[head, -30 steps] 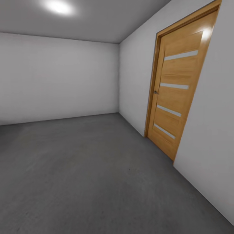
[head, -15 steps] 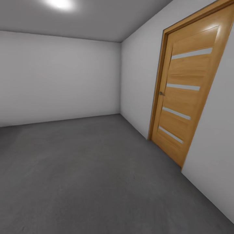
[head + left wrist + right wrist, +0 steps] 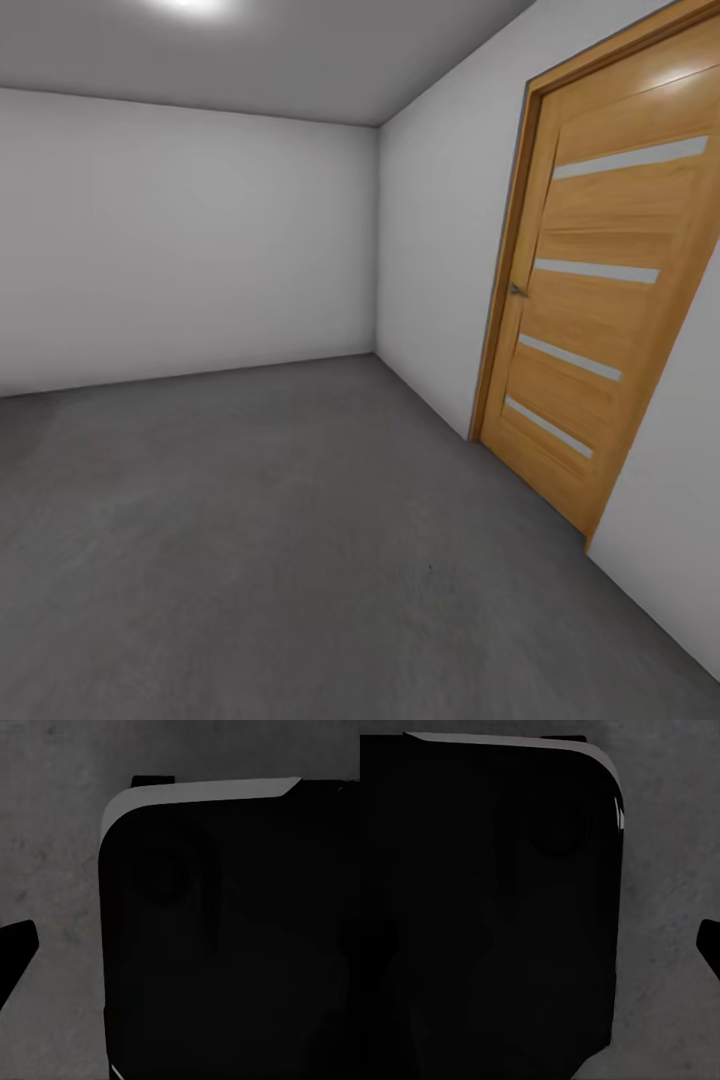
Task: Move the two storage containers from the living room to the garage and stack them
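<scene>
I am in the garage, a bare room with white walls (image 3: 190, 240) and a dark grey concrete floor (image 3: 260, 530). The two storage containers are out of view, and so is the living room. In the left wrist view one dark fingertip (image 3: 16, 943) of my left gripper pokes in over the floor, beside my black body (image 3: 225, 945). In the right wrist view a dark fingertip (image 3: 710, 945) of my right gripper shows at the frame's edge, next to the same black body (image 3: 487, 907). How either pair of jaws stands cannot be made out.
A shut light-wood door (image 3: 610, 300) with several pale horizontal strips and a small handle (image 3: 516, 290) is set in the right wall. The far corner (image 3: 377, 240) of the room lies ahead. A ceiling light (image 3: 185, 5) glows at top left.
The whole head picture has shifted: the door now stands larger and further right, and the ceiling light has slid toward the top edge. That is camera motion; nothing in the room has moved.
</scene>
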Robot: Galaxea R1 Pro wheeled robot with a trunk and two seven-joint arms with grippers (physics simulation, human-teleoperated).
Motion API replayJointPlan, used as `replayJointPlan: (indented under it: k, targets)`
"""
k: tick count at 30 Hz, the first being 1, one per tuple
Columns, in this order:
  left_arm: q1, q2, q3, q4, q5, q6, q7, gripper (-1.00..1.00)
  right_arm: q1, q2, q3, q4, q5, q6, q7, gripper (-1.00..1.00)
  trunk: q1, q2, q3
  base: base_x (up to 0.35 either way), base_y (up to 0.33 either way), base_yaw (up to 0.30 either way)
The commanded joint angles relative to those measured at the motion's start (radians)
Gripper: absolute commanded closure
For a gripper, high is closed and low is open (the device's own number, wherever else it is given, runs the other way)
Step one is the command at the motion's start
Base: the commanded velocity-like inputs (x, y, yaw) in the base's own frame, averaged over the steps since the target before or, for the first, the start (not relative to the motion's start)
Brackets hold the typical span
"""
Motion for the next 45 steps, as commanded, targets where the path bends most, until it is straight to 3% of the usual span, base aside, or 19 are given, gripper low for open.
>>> replayJointPlan:
  k: [1,18,45]
  targets:
    - [0.000,0.000,0.000,0.000,0.001,-0.002,0.000,-1.00,-0.001,0.000,0.000,0.001,-0.001,-0.004,0.000,-1.00,0.001,0.000,-0.001,0.333,0.141,0.000]
    - [0.000,-0.002,0.002,-0.017,0.001,-0.002,0.002,-1.00,-0.001,0.000,-0.001,0.001,-0.001,-0.004,0.000,-1.00,0.001,0.000,0.000,0.336,0.026,-0.021]
    - [0.000,0.000,0.002,-0.020,0.001,-0.002,0.000,-1.00,-0.001,0.000,-0.002,0.001,-0.002,-0.004,0.000,-1.00,0.001,0.000,0.013,0.337,0.006,-0.222]
